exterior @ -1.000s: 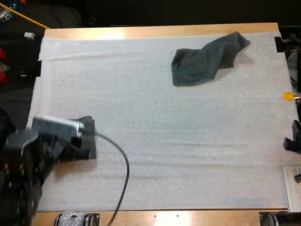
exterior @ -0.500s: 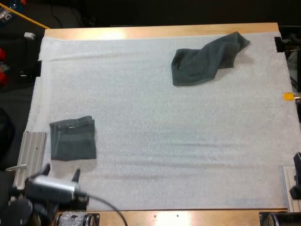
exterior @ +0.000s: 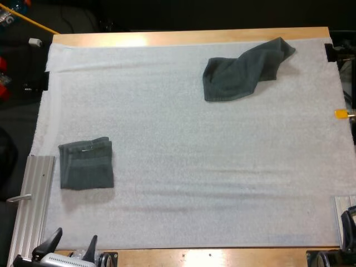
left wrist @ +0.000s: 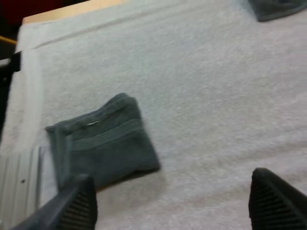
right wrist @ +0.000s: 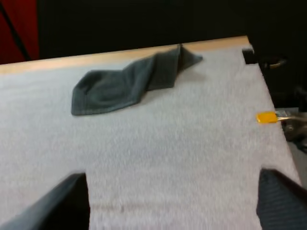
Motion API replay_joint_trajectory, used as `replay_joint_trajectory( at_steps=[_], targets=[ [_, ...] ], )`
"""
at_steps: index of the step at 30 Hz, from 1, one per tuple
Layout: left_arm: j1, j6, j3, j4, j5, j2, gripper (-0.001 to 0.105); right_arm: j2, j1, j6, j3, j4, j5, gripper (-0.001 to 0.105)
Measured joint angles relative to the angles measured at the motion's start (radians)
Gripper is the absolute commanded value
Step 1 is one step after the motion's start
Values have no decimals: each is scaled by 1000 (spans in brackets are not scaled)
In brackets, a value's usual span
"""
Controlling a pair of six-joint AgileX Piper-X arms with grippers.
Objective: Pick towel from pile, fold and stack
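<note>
The left gripper (left wrist: 173, 201) hangs at the near left edge of the white mat (exterior: 194, 167), fingers spread wide and clear of everything. The folded towel (exterior: 86, 164) lies flat just ahead of it, close to the mat's left border and beside a ribbed metal rail (exterior: 34, 194). The right gripper (right wrist: 172, 201) is likewise spread apart and empty at the near right side. The crumpled towel (exterior: 242, 69) sits near the far edge of the wooden table (exterior: 194, 38), right of centre. A wide stretch of mat lies open between the two towels
</note>
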Motion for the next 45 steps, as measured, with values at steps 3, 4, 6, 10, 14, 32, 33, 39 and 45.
replay_joint_trajectory(
  at_steps=[3, 4, 6, 10, 14, 32, 33, 39, 45],
  targets=[
    [0, 0, 5, 0, 40, 1, 63, 0, 0, 0, 0, 30, 21, 70],
    [0, 0, 10, 0, 51, 1, 63, 0, 0, 0, 0, 31, 27, 70],
    [0, -3, 27, 0, 74, 1, 63, 0, 0, 0, 0, 31, 29, 70],
    [2, -15, 53, 2, 104, 1, 63, 0, 0, -1, 0, 31, 29, 70],
    [2, -15, 85, -1, 107, 1, 63, -3, 0, -7, 16, -9, 31, 70],
    [2, -15, 335, -585, 111, 2, 63, -1, 0, -8, 259, -344, 35, 70],
    [2, -15, 347, -587, 111, 2, 63, -1, 0, -8, 269, -344, 35, 70],
    [2, -15, 422, -586, 113, 2, 63, -1, 0, -8, 308, -347, 35, 70],
    [2, -15, 433, -559, 113, 2, 63, -1, 0, -8, 343, -352, 35, 70]
  ],
)
